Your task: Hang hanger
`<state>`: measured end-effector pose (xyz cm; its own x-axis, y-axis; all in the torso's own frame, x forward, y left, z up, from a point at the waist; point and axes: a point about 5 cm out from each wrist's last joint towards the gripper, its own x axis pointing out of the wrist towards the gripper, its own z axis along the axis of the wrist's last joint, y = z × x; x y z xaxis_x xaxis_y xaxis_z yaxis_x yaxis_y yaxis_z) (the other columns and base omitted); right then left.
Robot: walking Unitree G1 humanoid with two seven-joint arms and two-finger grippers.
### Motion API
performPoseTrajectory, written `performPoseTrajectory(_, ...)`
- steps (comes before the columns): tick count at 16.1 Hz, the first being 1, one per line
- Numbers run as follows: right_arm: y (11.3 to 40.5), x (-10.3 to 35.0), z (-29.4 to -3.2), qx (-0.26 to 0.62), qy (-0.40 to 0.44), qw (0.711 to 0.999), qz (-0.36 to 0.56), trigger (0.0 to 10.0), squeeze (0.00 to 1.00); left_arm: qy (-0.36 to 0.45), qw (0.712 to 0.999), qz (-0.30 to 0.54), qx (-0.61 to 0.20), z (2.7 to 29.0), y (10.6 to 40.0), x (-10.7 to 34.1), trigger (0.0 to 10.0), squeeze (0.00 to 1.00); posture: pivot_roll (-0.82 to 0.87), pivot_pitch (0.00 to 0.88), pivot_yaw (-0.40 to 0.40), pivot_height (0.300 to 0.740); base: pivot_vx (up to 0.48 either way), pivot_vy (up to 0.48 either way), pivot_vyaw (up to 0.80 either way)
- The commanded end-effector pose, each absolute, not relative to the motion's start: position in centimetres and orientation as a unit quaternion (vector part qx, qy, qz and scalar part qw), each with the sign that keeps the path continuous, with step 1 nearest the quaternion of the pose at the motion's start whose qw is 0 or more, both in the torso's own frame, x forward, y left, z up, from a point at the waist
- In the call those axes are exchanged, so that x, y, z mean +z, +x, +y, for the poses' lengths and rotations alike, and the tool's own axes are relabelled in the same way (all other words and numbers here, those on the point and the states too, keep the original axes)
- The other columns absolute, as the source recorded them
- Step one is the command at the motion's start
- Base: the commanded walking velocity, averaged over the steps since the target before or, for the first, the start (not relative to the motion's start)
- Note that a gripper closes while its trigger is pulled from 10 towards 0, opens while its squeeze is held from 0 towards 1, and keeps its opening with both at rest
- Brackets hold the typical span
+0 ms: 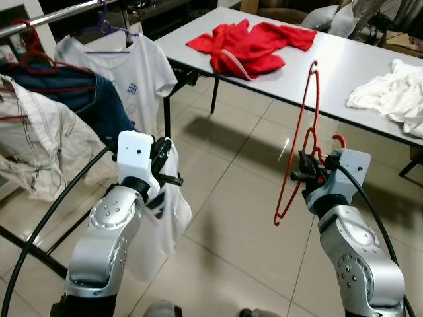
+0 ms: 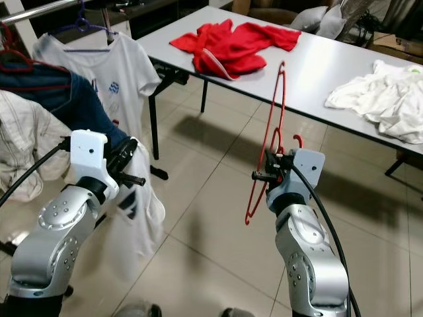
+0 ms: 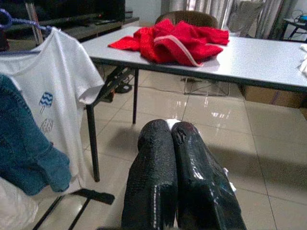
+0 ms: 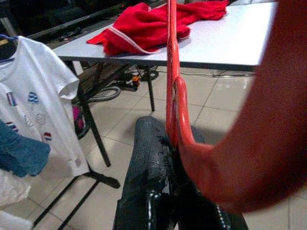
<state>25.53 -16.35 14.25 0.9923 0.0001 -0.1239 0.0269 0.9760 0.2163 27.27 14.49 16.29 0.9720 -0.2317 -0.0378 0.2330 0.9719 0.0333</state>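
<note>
Glossy plastic, soft cloth, shiny tile

The red hanger (image 1: 301, 142) looks like smooth, glossy plastic. The left gripper's fingers (image 3: 192, 187) are black with a wet-looking sheen and fine pebbled grain. The arms (image 1: 106, 238) are brushed silver metal. The bench (image 1: 357, 63) top is smooth matt grey; on it lie a soft red garment (image 1: 248, 46) and crumpled white cloth (image 1: 390, 96). The floor tiles (image 1: 231, 198) are polished and reflective.

Red plastic hanger (image 1: 301, 142), empty, held near-upright in right gripper (image 1: 305, 173), above tiled floor, w/ hook by wrist
</note>
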Motion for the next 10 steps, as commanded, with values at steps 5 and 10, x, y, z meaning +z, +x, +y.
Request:
performPoseTrajectory(5, 25.59, 14.81, -16.63, -0.011, 0.1, 0.994, 0.038, 10.0, 0.0, 0.019, 0.993, -0.008, -0.115, 14.57, 27.43, 17.25, 10.0, 0.0, 0.1, 0.038, -0.042, 0.74, 0.307, 0.0, 0.0)
performPoseTrajectory(10, 25.61, 14.76, -16.56, -0.008, 0.088, 0.995, 0.038, 10.0, 0.0, 0.018, 0.993, -0.009, -0.113, 14.72, 27.45, 17.28, 10.0, 0.0, 0.11, 0.038, -0.046, 0.74, 0.315, 0.0, 0.0)
